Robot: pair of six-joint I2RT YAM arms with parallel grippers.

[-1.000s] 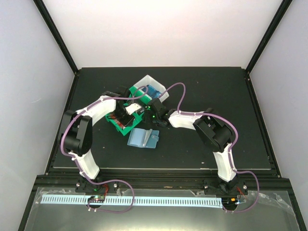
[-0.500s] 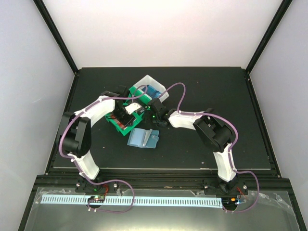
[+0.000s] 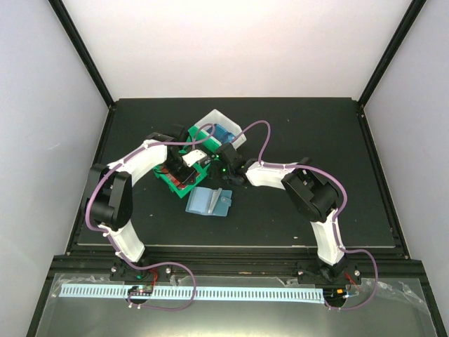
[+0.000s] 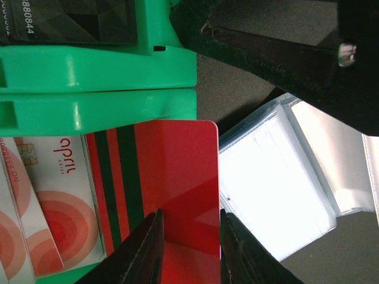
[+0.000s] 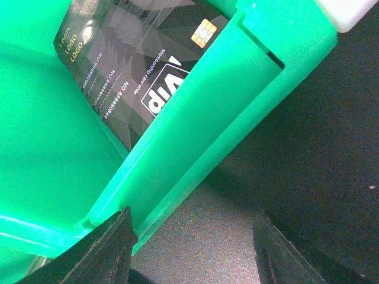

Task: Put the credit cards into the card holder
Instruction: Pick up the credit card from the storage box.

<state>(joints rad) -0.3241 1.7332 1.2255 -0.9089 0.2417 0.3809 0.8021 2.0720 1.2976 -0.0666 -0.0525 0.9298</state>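
In the left wrist view my left gripper (image 4: 189, 222) has its jaws a narrow gap apart, tips down over a red credit card (image 4: 177, 171) with dark green stripes in the green bin (image 4: 95, 71). Red-and-white cards (image 4: 53, 207) lie beside it, and a black card (image 4: 71, 21) is in the other compartment. The teal card holder (image 3: 209, 202) lies open on the table just in front of the bin, its clear pockets (image 4: 278, 183) facing up. My right gripper (image 5: 192, 219) is open and empty, its left finger against the green bin's outer wall (image 5: 195, 136), next to the black VIP card (image 5: 136, 65).
A white bin (image 3: 210, 118) with blue cards (image 3: 224, 133) stands behind the green bin (image 3: 173, 184). Both grippers, the left (image 3: 184, 168) and the right (image 3: 224, 160), crowd over the green bin. My right arm's dark body (image 4: 278, 53) is close behind the card holder.
None of note; both arms stay where they were over the green bin, and the card holder has not moved.
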